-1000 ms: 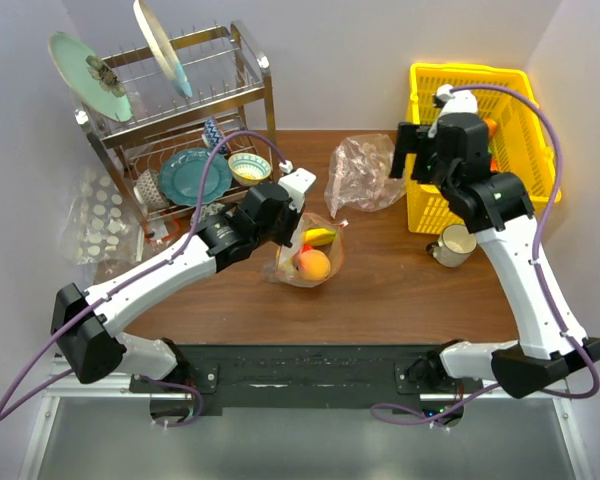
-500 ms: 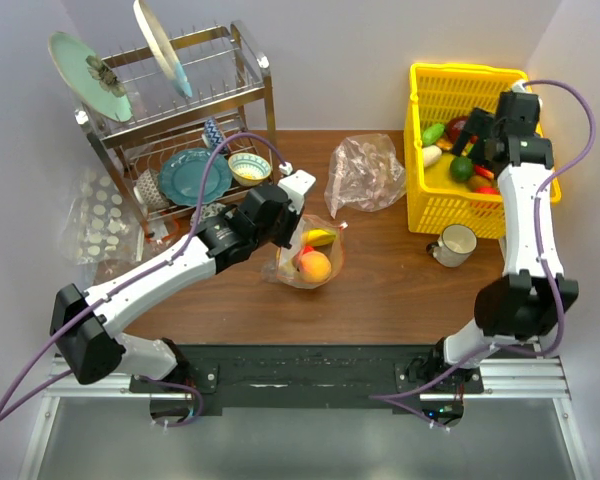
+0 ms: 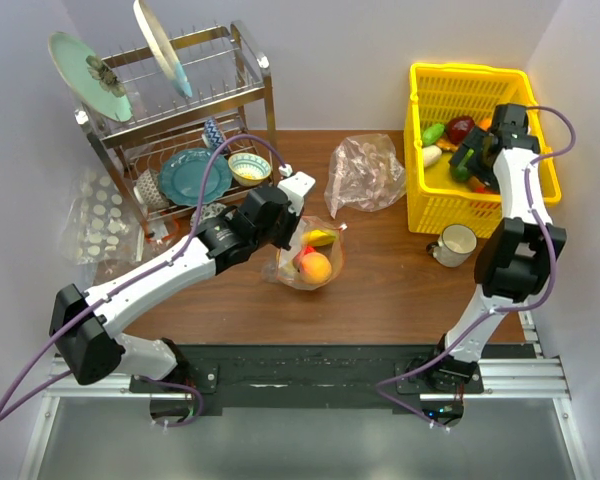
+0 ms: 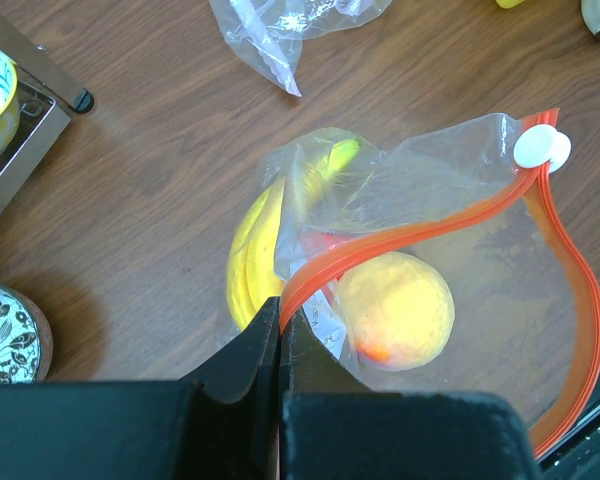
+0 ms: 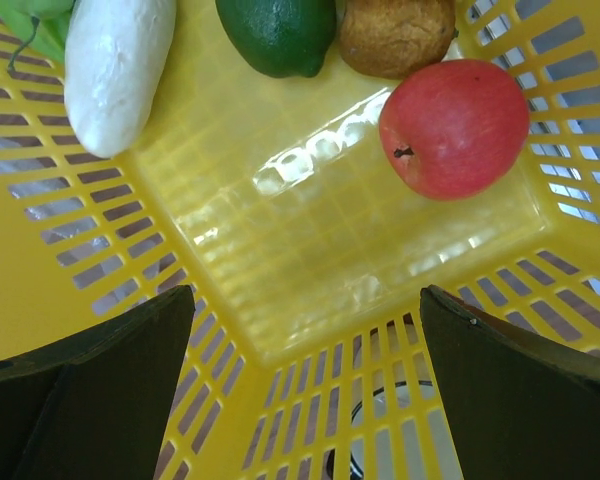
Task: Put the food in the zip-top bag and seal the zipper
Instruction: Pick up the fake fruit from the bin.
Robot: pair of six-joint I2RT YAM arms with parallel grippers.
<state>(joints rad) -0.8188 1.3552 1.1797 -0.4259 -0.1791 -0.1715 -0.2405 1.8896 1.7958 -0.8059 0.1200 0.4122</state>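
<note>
Red-orange zipper (image 4: 410, 235) sits pinched in my left gripper (image 4: 280, 312), propping the zip-top bag (image 4: 450, 175) open mid-table; banana (image 4: 250, 250), peach (image 4: 395, 305), perhaps something red (image 4: 320, 243) inside. My right gripper (image 5: 302, 325) hangs wide open in the far-right yellow basket (image 5: 280, 230): loading step. Next, descend onto the red apple (image 5: 453, 128), close.

We are looking at the zip-top bag (image 4: 460, 165), clear and thin, lying crumpled on the wooden table (image 3: 380, 290) with its mouth gaping open. The zipper (image 4: 576, 300), a red-orange strip with a small white end piece (image 4: 541, 148), is curving in a wide loop, and the left gripper (image 4: 280, 305) is pinching one stretch of it. Inside, a yellow banana (image 4: 248, 255) is lying beside a peach (image 4: 398, 308), with something red showing between them. A red apple (image 5: 454, 128), a green fruit (image 5: 277, 30) and a white piece (image 5: 117, 62) are sitting in the yellow basket (image 5: 280, 260).
</note>
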